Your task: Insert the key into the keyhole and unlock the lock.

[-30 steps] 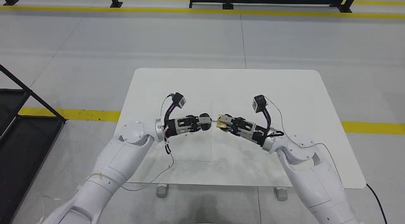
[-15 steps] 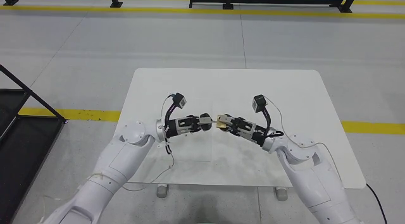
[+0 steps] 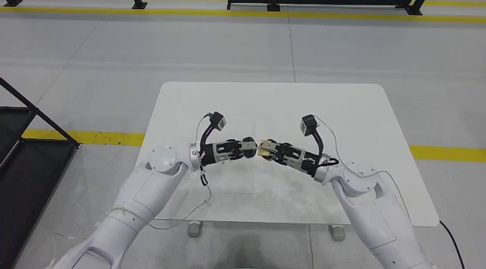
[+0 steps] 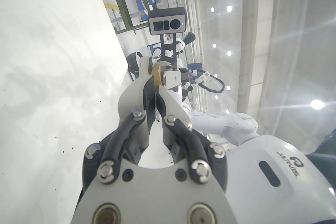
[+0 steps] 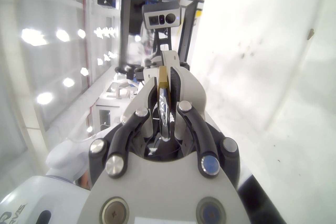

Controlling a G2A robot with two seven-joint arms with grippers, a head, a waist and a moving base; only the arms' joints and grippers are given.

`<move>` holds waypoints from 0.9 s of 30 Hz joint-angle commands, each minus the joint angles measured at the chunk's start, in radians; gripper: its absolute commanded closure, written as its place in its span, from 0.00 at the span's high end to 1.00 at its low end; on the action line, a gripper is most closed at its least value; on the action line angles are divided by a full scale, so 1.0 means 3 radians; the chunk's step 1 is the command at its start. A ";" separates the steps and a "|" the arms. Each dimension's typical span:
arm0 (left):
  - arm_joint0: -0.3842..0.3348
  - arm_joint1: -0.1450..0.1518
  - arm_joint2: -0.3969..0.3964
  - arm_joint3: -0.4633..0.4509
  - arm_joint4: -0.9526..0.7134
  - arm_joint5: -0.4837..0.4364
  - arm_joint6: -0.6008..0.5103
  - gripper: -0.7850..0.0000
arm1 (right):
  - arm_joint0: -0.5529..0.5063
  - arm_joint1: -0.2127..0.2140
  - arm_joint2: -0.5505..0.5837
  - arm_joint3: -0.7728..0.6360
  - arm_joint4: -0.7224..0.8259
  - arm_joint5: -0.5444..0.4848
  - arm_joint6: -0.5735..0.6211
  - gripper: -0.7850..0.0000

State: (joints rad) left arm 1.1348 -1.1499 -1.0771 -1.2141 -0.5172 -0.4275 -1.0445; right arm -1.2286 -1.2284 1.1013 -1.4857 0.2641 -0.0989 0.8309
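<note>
Left claw (image 4: 156,84) has its pads drawn almost together on the key (image 4: 157,94), of which only a thin pale sliver shows between them; its head and tip are hidden by the fingers. Right claw (image 5: 163,76) is clamped on the lock (image 5: 163,82), one pad on each flat side of the brass body, with the chrome shackle (image 5: 164,109) pointing back toward its own wrist. Both claws meet tip to tip over the middle of the table (image 3: 342,117). From above, the lock is no more than a small yellowish spot between them, too small to show any detail. From the left wrist, a brass edge of the lock sits right at the left fingertips, with the right claw close behind it. The keyhole is covered, so I cannot tell whether the key is in it.
</note>
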 commanded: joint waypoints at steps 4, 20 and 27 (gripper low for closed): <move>-0.0013 -0.0008 0.0020 0.0007 -0.0003 0.0005 -0.0014 0.00 | 0.0008 0.0003 -0.0008 0.0007 0.0004 -0.0004 0.0013 0.00; 0.0048 0.0016 -0.0102 -0.0017 -0.0085 -0.0051 -0.0119 0.92 | 0.0017 0.0019 0.0008 0.0029 0.0021 -0.0018 0.0006 0.00; 0.0086 0.0030 -0.0148 -0.0034 -0.0036 -0.0021 -0.0083 0.44 | 0.0018 0.0026 0.0010 0.0026 0.0024 -0.0015 0.0011 0.00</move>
State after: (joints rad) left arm 1.1604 -1.1409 -1.1213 -1.2247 -0.5300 -0.4352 -1.0712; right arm -1.2236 -1.2210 1.1045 -1.4779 0.2719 -0.1040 0.8334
